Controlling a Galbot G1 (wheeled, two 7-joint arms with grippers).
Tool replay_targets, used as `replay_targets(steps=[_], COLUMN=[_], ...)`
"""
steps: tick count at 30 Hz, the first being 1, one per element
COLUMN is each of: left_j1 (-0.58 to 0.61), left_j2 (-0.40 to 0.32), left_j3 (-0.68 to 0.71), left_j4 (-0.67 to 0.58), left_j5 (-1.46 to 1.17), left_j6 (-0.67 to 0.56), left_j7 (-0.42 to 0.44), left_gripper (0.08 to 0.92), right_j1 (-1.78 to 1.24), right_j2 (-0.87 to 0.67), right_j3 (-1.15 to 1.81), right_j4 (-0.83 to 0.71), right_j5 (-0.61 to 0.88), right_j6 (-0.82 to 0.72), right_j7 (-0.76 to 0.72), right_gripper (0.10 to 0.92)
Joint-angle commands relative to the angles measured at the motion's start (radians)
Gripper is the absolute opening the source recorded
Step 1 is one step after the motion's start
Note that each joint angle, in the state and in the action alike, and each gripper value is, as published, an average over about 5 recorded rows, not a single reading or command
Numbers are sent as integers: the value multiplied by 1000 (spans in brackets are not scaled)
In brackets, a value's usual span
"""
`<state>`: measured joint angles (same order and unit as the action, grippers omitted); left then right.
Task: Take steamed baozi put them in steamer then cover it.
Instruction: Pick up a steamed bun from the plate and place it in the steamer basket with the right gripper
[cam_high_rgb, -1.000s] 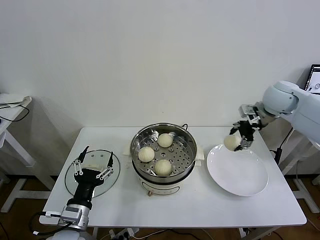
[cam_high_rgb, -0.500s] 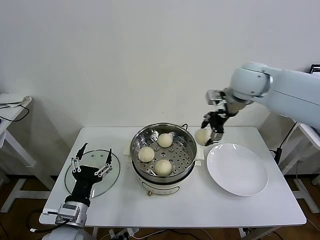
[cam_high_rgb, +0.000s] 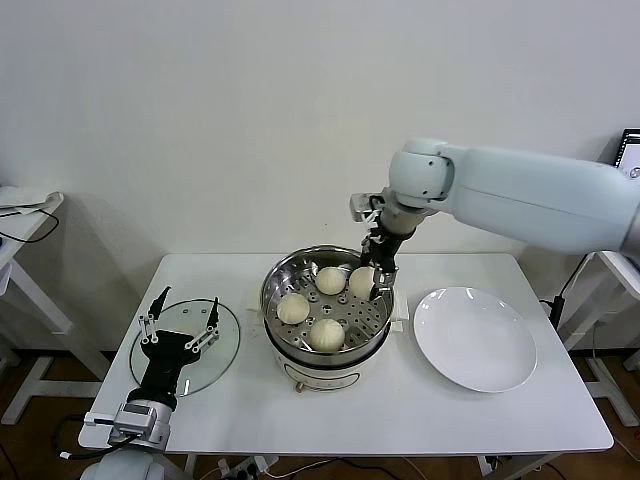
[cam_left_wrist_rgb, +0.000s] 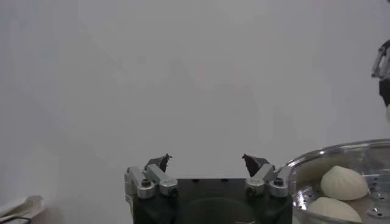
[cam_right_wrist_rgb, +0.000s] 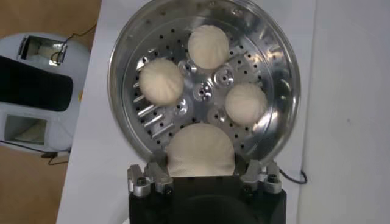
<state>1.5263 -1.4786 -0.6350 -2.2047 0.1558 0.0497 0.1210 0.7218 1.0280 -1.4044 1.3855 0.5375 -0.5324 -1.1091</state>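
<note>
Peering past our right claw (cam_right_wrist_rgb: 201, 176), clamped on a baozi (cam_right_wrist_rgb: 200, 150) hiding its fingertips, we see three buns (cam_right_wrist_rgb: 208, 46) below in the steamer (cam_right_wrist_rgb: 281, 73); left claw (cam_high_rgb: 182, 322) spread.

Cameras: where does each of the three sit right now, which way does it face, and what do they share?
Head view: high on the body, facing forward and down at the white table; shows the left gripper open over the glass lid and the right gripper holding a baozi in the steamer.
Left wrist view: faces along its open fingers toward the wall; steamer rim at the edge.
Right wrist view: looks straight down into the steamer; held baozi between its fingers.
Shared: all three show the steamer and baozi.
</note>
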Motion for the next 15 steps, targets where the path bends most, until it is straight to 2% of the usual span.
replay_targets(steps=[1,15], left_j1=[-2,1], left_j2=[1,1], left_j3=[-2,-4], left_j4=[11,12], left_j5=[-1,0], left_j6=[1,-2], left_j7=[0,1], left_gripper=[823,823], right_j1=[-113,-165], right_j2=[65,68], right_j3=[24,44], right_j4=[-62,-90], right_j5=[-58,-114], right_j6=[-10,-8], right_j7=[-1,-6], right_gripper=[713,714])
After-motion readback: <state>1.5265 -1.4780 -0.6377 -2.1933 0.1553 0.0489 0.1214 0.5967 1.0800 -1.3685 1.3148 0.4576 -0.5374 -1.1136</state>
